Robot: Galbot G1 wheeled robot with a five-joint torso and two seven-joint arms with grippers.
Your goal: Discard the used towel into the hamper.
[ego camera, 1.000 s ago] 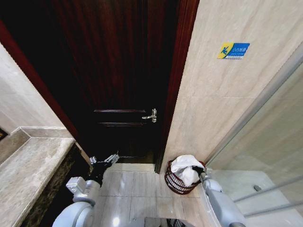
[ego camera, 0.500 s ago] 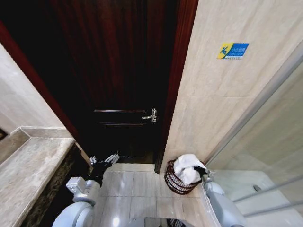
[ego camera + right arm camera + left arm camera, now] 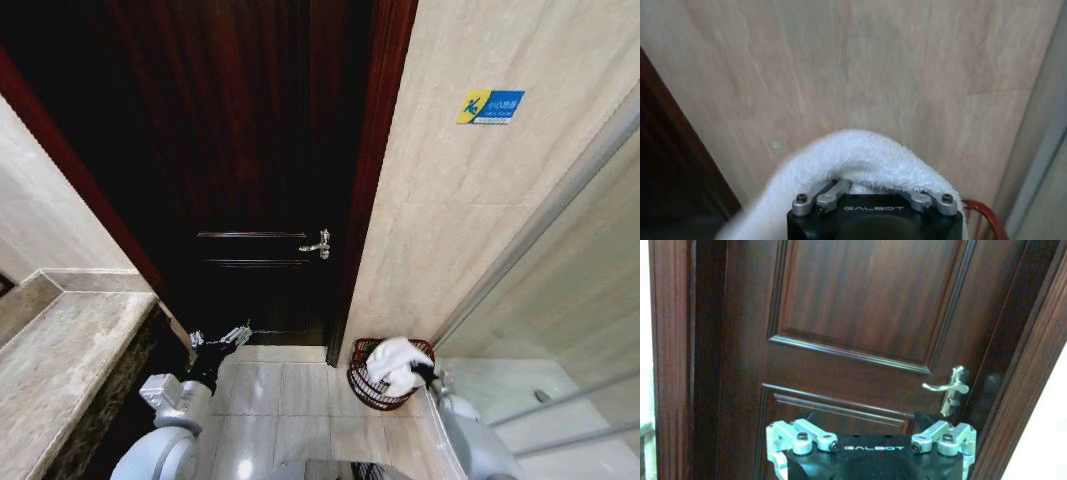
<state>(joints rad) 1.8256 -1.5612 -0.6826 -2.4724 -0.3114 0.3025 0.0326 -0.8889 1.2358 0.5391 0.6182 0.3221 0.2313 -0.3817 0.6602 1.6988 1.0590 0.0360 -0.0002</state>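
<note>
Room: a tiled bathroom floor (image 3: 290,390) bounded by a dark wooden door (image 3: 240,150), a beige tiled wall (image 3: 450,210) and a glass shower screen (image 3: 570,300).
Hamper: the hamper (image 3: 372,387) stands on the floor in the corner where the tiled wall meets the shower screen, just beside the door frame; a sliver of its red-brown rim shows in the right wrist view (image 3: 983,220).
Towel: the white towel (image 3: 396,364) is heaped in the hamper's mouth, rising above the rim; in the right wrist view (image 3: 860,160) it drapes over the gripper's front.
Right gripper: the right gripper (image 3: 424,374) is at the hamper's rim on the shower side, touching the towel; cloth hides its fingertips, which are nearly closed and grip the towel.
Left gripper: the left gripper (image 3: 222,339) hangs over the floor's door-side edge, well apart from the hamper, fingers spread and holding nothing.
Door: its silver lever handle (image 3: 947,386) sits near the frame edge.
Counter: a stone counter (image 3: 60,350) runs along the floor's left edge.
Wall sign: a blue and yellow sticker (image 3: 490,106) sits high on the tiled wall.
</note>
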